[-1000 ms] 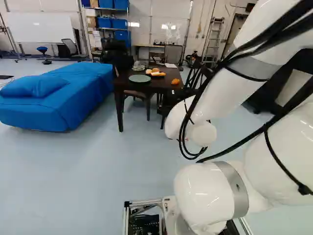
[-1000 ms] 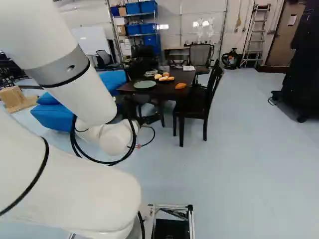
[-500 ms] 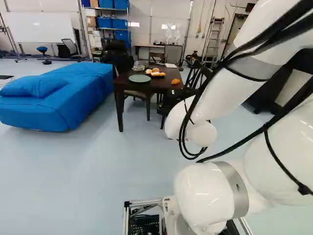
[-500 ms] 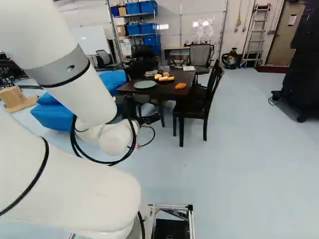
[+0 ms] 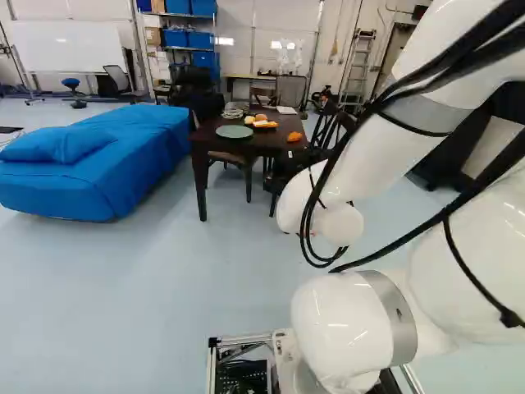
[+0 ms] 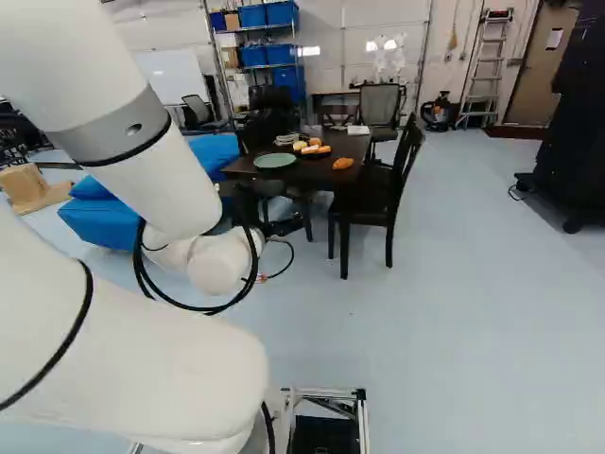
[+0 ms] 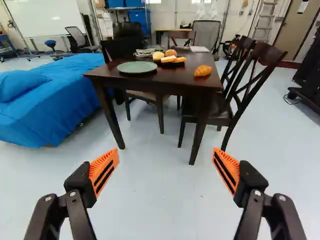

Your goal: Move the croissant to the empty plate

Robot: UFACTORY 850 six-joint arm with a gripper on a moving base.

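Observation:
In the wrist view the gripper (image 7: pixel 166 165) stands open, its two orange-padded fingers wide apart with only floor seen between them. The orange-brown croissant (image 7: pixel 203 71) lies directly on the dark wooden table (image 7: pixel 175 82), well ahead of the fingers, near the table's chair side. An empty green plate (image 7: pixel 136 67) rests near the opposite corner, towards the blue bed. Both also show in the right base view, the croissant (image 6: pixel 342 163) and the plate (image 6: pixel 274 161). My own arm hides the gripper in the base views, as far as I can tell.
Beyond the green plate, a dark plate (image 7: pixel 171 64) holds several bread-like items, with a bundled pale item (image 7: pixel 144 52) beside it. Dark chairs (image 7: pixel 254 75) stand close along one table side. A blue-covered bed (image 5: pixel 98 156) lies across from them. A black cabinet (image 6: pixel 577 132) stands farther right.

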